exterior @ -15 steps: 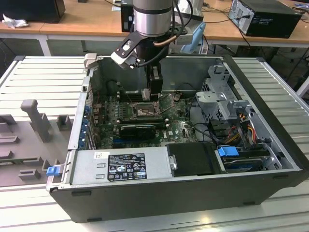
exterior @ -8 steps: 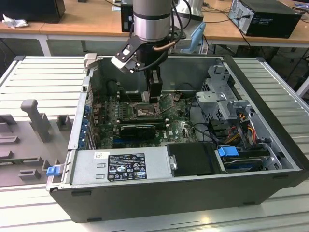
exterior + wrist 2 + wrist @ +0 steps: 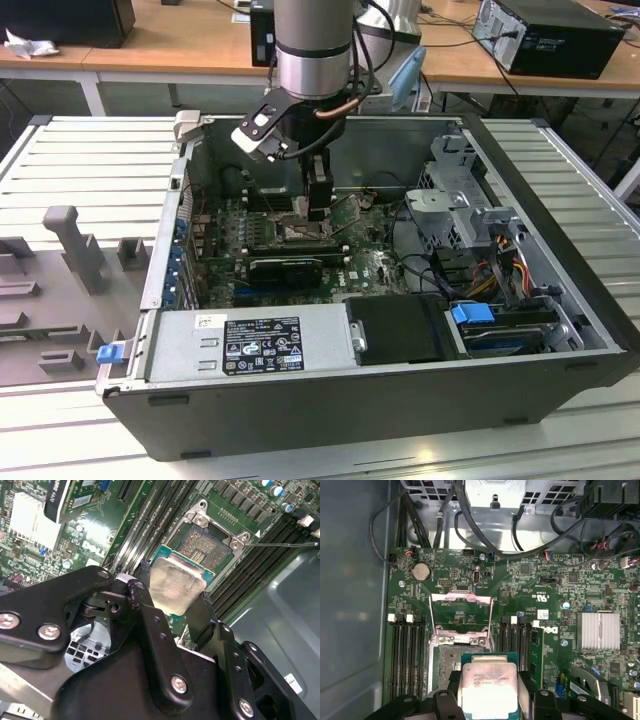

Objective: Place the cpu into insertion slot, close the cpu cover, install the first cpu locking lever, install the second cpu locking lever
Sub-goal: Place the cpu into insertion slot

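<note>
Slatted bench [image 3: 90, 150] carries the computer case [image 3: 400, 400]; inside, the gripper [image 3: 175, 594] clamps the cpu [image 3: 176, 582] just beside the insertion slot [image 3: 209, 547], cpu cover [image 3: 461, 611] standing open. Released misaligned or tilted, it could bend socket contacts.

A: What has the gripper [image 3: 490, 700] got?
B: The cpu [image 3: 489, 689] — a pale metal lid on a green edge, with a black finger [image 3: 454, 682] against each of two opposite sides.
A: And the insertion slot [image 3: 449, 662]?
B: The cpu overlaps it. Part of the contact field shows beside the chip, but I cannot tell whether they touch.
A: The cpu cover [image 3: 461, 598]?
B: Swung up and open, hinged at the slot's edge — green motherboard [image 3: 530, 587] shows through its window.
A: Around it?
B: Black memory slots [image 3: 407, 650] flank the socket on both sides. A coin cell [image 3: 421, 572] sits near the cover, a finned silver heatsink [image 3: 598, 630] lies well apart, and black cables [image 3: 485, 540] run beyond the board.
</note>
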Robot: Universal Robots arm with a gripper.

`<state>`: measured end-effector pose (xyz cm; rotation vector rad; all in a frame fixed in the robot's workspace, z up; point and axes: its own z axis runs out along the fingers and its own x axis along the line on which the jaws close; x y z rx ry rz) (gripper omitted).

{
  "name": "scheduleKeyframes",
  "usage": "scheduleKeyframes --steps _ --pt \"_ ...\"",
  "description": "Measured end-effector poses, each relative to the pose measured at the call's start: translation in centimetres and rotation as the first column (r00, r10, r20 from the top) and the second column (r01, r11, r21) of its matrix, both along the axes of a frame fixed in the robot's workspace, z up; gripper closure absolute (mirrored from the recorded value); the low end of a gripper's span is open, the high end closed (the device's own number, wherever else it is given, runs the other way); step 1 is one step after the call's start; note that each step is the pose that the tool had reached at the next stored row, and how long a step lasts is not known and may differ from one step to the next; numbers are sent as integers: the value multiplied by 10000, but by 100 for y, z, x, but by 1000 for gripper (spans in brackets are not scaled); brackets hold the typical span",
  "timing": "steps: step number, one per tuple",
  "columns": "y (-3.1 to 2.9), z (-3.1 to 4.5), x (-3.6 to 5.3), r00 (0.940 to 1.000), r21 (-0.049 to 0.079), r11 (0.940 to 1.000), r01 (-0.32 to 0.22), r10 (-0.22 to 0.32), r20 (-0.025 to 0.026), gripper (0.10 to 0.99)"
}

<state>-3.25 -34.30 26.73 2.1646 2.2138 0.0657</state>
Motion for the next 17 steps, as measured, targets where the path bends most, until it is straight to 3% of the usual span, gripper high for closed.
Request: scheduleKeyframes --steps 3,11,17 --pt "8 -73 -1 10000 0 10000 1 -1 0 557" --pt "47 -147 -1 10000 15 10000 14 -14 -1 557" --pt "76 -244 -14 10000 15 10000 22 -22 0 557"
